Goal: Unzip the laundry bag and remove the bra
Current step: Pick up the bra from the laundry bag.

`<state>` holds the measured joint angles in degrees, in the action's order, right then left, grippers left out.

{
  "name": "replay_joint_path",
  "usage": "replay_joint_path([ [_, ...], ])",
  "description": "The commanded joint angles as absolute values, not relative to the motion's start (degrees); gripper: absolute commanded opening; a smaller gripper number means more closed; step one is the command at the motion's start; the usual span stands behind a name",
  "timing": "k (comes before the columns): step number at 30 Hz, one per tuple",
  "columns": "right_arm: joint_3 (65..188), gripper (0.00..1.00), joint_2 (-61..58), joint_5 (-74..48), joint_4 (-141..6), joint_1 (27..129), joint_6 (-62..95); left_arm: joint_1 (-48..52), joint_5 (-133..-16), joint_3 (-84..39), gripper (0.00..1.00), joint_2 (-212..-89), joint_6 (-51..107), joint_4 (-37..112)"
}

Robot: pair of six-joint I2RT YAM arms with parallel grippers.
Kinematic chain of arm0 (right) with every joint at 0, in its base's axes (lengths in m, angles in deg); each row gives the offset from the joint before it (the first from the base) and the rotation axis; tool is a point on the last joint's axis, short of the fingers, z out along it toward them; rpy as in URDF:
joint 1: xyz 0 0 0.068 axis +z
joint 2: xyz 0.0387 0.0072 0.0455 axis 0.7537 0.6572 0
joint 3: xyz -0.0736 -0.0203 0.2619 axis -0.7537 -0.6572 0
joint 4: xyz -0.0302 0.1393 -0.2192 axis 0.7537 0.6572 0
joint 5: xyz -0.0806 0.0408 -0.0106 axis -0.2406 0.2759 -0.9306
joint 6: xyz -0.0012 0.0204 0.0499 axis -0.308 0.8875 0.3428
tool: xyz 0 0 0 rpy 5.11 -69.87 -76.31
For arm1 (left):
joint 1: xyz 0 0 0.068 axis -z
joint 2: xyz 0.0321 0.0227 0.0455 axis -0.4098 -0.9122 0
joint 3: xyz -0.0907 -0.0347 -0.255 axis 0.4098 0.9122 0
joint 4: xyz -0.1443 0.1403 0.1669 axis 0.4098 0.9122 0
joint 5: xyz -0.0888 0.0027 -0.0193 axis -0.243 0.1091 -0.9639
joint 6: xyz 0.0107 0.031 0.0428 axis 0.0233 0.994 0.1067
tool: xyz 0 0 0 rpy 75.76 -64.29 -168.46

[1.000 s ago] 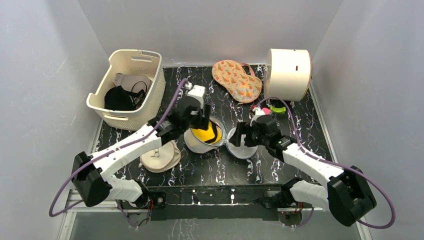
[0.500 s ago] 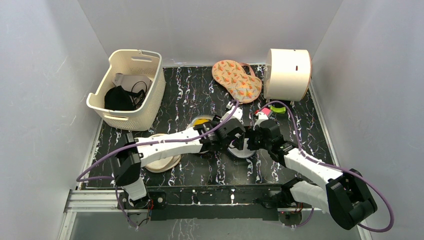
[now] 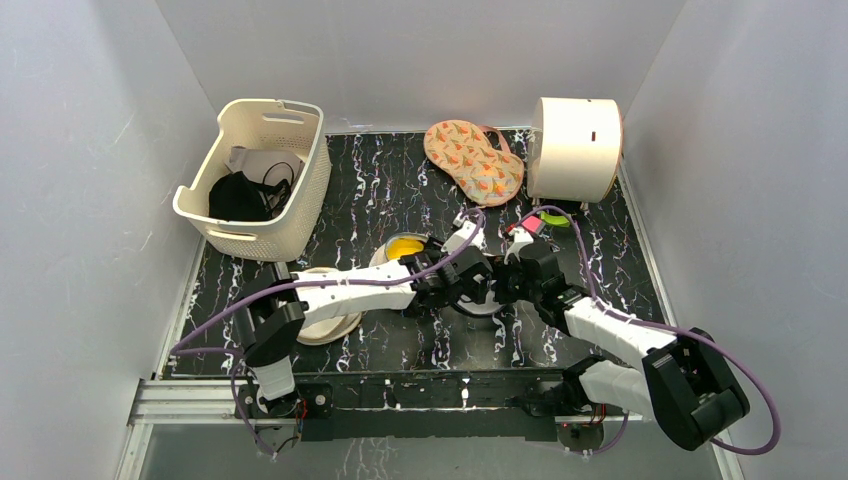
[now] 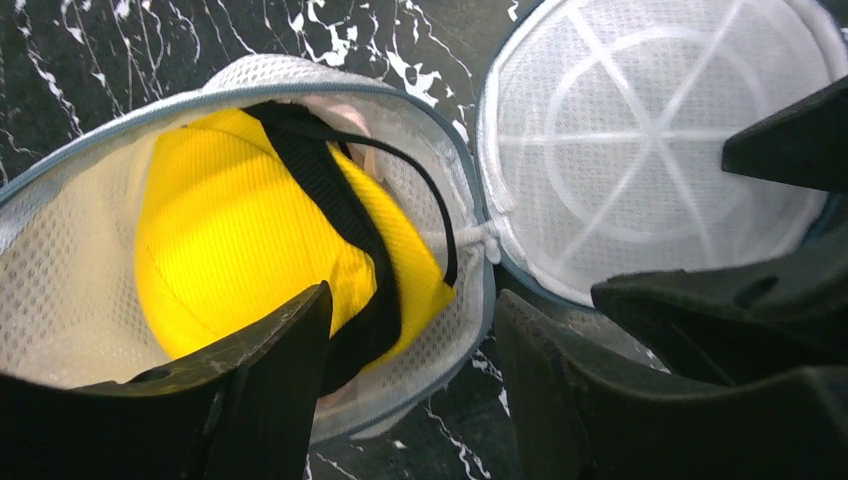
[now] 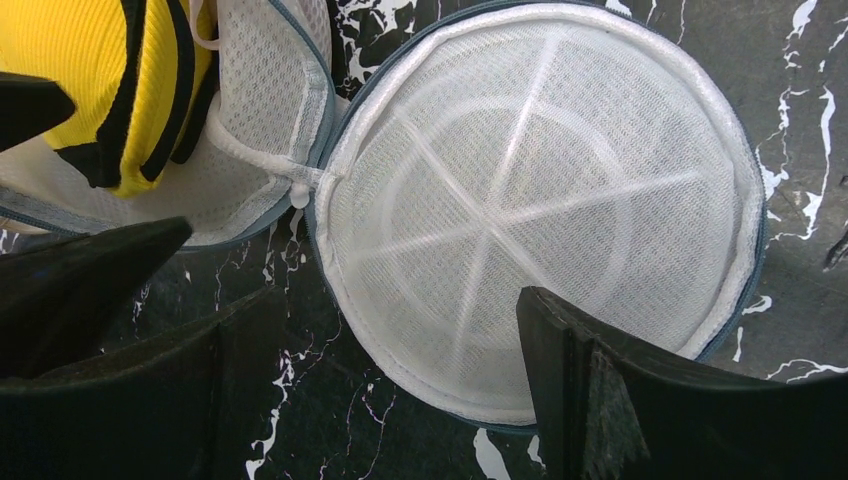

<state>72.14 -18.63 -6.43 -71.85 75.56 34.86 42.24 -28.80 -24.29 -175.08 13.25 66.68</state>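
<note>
Left gripper (image 4: pixel 410 300) is held wide over the yellow padded bra (image 4: pixel 230 230). Straddled, the round white mesh laundry bag (image 4: pixel 640 150) could be pinched.

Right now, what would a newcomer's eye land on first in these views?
The bright yellow bra grabs attention first, sitting in the left half of the unzipped laundry bag at mid-table. Both arms crowd in on it: the left claw is open over the rim of the half with the bra, and the right claw is open over the empty half.
</note>
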Motion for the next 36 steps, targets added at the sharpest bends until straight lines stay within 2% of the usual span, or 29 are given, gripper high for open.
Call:
replay_joint_path([
  [1, 71.9, 0.84, -17.9, -5.5, -76.6, 75.3, 34.3, 42.1, -23.8, -25.9, 0.58, -178.2, 17.3, 65.8],
  [7, 71.8, 0.84, -15.7, -5.6, -78.4, 75.3, 34.7, 42.1, -19.4, -25.8, 0.43, -179.2, 21.1, 65.2],
  [10, 72.3, 0.84, -14.3, -6.3, -77.9, 75.4, 35.3, 42.1, -18.1, -25.8, 0.21, -178.5, 22.3, 65.6],
  [15, 72.7, 0.84, -12.4, -8.0, -77.9, 75.3, 36.7, 42.1, -19.5, -26.5, 0.01, -174.2, 23.6, 65.6],
  [31, 74.5, 0.85, -7.8, -6.8, -77.3, 75.2, 36.6, 41.9, -28.8, -22.2, 0.00, -150.6, 21.3, 55.0],
  [36, 75.0, 0.84, -6.9, -6.3, -77.1, 75.2, 36.5, 41.6, -31.0, -22.0, 0.00, -146.5, 19.2, 54.1],
])
